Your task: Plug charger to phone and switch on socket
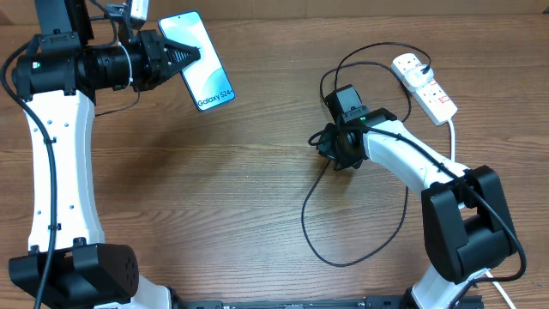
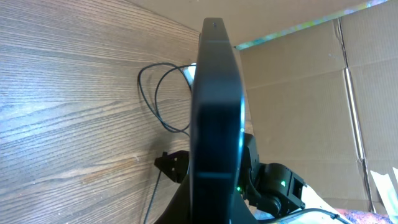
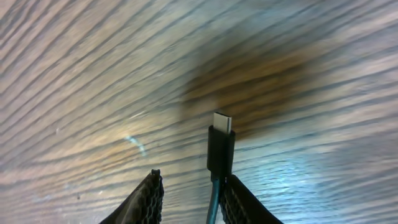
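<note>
A: Since the socket (image 1: 426, 87) is the one fixed thing here, where does the phone (image 1: 208, 75) sit from it?

B: Well apart from the socket, toward the far side of the table (image 1: 214, 189). The left gripper (image 1: 190, 57) is clamped on the phone, reaching in over one side. The screen faces up, and the "Galaxy S24" end points away from the arm. The left wrist camera sees the phone only edge-on, dark and slim.

A: And the other arm?

B: The right gripper (image 3: 194, 180) is near the socket, between it and the phone, low over the table. Its fingers (image 3: 152, 196) stand apart, and the gap is wider than the connector. The charger (image 3: 221, 146) has its connector in that gap, against one finger, with the metal tip pointing away from the wrist camera.

A: Where does the cable run?

B: One loop arcs from the gripper back to the socket's far end. A bigger loop sags away from the socket toward the arm bases. Whether the plug is seated is too small to tell.

A: And the socket itself?

B: It lies flat and slanted, white with red marks. Its thick white cord (image 1: 452, 137) trails toward the right arm's base.
</note>
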`<act>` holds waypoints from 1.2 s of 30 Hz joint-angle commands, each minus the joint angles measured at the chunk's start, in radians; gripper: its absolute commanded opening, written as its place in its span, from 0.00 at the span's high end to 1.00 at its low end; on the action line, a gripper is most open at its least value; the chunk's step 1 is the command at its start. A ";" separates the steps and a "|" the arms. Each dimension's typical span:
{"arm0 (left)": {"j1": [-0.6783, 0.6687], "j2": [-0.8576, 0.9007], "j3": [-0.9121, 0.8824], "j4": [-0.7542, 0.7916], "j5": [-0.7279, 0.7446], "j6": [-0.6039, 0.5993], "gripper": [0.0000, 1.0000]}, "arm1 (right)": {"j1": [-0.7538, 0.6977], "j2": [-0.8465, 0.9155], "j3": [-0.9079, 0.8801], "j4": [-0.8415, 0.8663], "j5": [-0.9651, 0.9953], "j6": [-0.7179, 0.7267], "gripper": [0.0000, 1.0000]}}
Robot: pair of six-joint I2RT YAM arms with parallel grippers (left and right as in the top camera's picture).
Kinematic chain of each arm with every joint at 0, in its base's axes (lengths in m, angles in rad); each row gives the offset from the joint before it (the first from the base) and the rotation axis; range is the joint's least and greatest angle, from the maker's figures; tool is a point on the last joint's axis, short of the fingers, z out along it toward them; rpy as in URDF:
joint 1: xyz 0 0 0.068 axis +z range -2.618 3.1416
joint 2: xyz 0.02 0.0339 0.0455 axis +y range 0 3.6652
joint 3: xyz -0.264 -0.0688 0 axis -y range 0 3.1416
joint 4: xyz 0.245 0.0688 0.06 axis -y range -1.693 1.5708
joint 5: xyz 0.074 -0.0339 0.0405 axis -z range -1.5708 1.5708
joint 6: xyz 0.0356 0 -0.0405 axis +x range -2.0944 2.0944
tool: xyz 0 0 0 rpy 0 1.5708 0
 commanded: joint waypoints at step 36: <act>0.002 -0.013 0.004 0.005 0.023 -0.002 0.96 | -0.142 0.005 0.014 -0.016 -0.071 -0.085 0.43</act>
